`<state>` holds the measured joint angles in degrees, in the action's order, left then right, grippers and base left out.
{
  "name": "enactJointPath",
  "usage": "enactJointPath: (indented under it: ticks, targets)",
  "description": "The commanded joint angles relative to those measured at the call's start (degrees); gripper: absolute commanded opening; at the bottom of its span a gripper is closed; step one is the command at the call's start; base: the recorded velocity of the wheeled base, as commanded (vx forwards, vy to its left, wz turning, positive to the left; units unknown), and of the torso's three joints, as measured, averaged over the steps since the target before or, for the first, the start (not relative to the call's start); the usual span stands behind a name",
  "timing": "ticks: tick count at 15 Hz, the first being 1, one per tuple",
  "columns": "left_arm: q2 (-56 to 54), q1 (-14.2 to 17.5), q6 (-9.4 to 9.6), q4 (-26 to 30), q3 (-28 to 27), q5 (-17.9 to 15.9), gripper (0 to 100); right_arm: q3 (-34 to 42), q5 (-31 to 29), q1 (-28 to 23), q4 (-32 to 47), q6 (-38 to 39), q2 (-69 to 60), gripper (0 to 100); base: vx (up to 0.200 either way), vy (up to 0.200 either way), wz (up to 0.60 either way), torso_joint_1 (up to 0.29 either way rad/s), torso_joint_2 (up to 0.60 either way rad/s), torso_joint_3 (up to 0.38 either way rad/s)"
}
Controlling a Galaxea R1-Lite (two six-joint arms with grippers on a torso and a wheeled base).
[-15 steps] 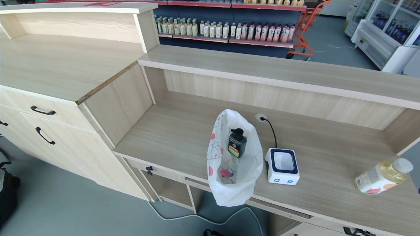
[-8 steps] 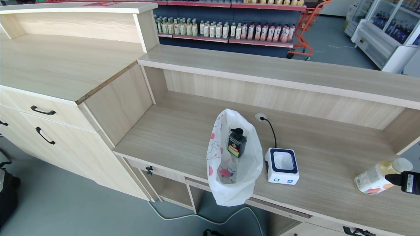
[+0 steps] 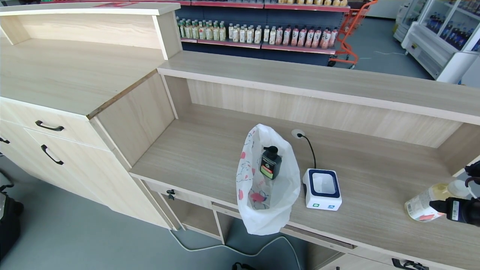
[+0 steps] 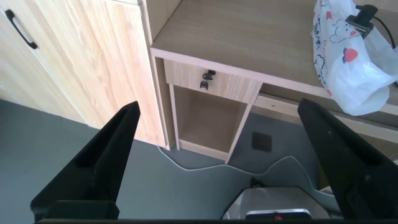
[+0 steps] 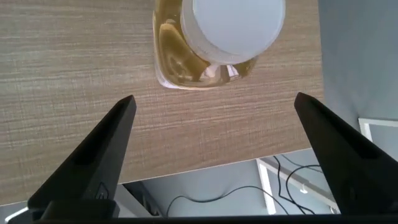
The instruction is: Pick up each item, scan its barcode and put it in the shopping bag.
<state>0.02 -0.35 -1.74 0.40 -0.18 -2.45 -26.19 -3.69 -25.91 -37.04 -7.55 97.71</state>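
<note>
So the right claw [image 5: 214, 104] just showed up. A second ago the head view had nothing near the yellow bottle [image 3: 423, 204]. Half a second ago a dark finger poked in from the right edge, and now it's come in further and sits right up by the cap end. The bottle itself hasn't budged. It's standing upright at the far right of the tabletop [image 3: 375, 176], well apart from the scanner [image 3: 322, 189] and the bag [image 3: 268, 210].

From the right wrist view, the claw is spread wide with nothing in it. The white cap [image 5: 233, 25] points straight at the camera, roughly centred between the two fingers [image 5: 87, 168]. The tips haven't got alongside the cap yet, so no contact that I can see.

My read is that this is the lineup for the second pick. The pump bottle [image 3: 270, 163] is already standing in the bag, so that one looks done and the yellow bottle is what's left. Next it probably has to push forward along the bottle's body and close, then get the label over the scanner window. A smooth round bottle standing upright could tip or squirt out if it's only pinched near the cap.

The left claw [image 4: 217, 107] is also wide open and empty, out in front of the tabletop and facing the open cubby under it. Nothing else moved.
</note>
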Motion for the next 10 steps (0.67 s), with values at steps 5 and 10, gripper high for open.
enactJointPath:
  ticks: [5, 10]
  targets:
    - [0.0, 0.0, -0.01, -0.1, 0.0, 0.0, 100, 0.2, 0.2, 0.3, -6.4, 0.0, 6.1, 100, 0.0, 0.0, 0.0, 0.0, 0.0, 0.0]
    - [0.0, 0.0, -0.01, 0.0, 0.0, 0.0, 100, 1.0, 1.1, 0.4, -11.0, 0.0, 9.3, 100, 0.0, 0.0, 0.0, 0.0, 0.0, 0.0]
